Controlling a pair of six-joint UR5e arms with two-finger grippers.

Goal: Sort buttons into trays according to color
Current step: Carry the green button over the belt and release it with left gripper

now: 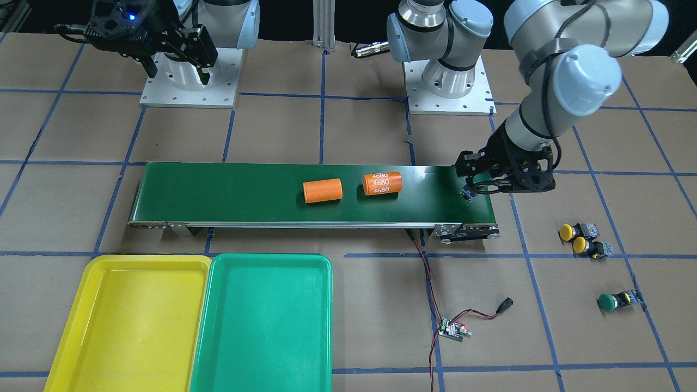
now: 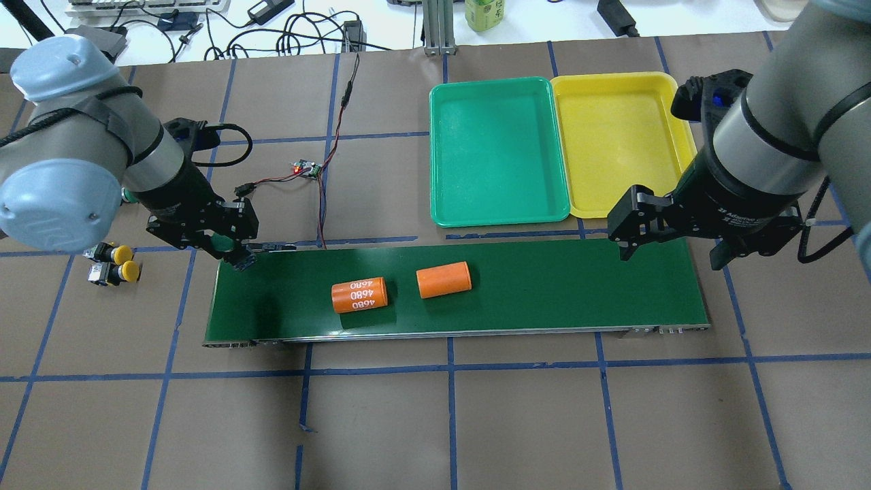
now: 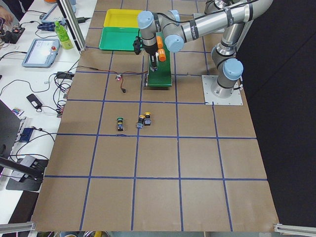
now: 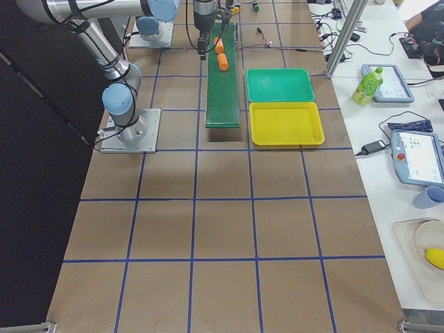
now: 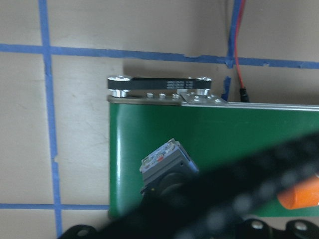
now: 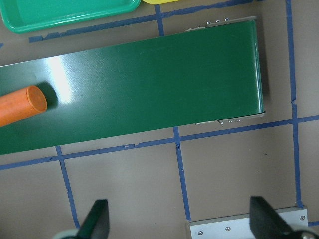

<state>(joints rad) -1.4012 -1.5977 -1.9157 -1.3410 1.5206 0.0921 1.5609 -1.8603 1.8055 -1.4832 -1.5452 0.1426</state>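
Cap of one button point(image 5: 163, 160) lost behind blurred black gripper parts in the left wrist view, only the grey switch body plain. Cap colour hard to make out, no more than a glimpse of green between the jaws from overhead. Left gripper point(image 1: 468, 182) poised just above the conveyor belt point(image 1: 245, 190) at its end on the robot's left, jaws clamped on that button, arm bent sharply at the elbow and wrist turned in toward the belt. Right gripper point(image 1: 178, 76) high on the robot's side of the belt, near its opposite end, jaws wide apart and holding nothing. Only two fingertips point(image 6: 97, 221) caught at the bottom edge of the right wrist view.

Three more buttons on the bench point(image 1: 354, 136) beyond the belt's left-arm end: one yellow button point(image 1: 567, 232) just beside a second yellow button point(image 1: 581, 245), and a green button point(image 1: 608, 301) apart from the pair, farther toward the operators' side and all but hidden behind the left arm from overhead. Yellow tray point(image 1: 128, 321) and teal tray point(image 1: 261, 321) side by side on the operators' side of the belt, toward its right-arm end. Two orange cylinders on the belt near its middle, one plain point(image 1: 322, 191), one printed "4680" point(image 1: 382, 183).
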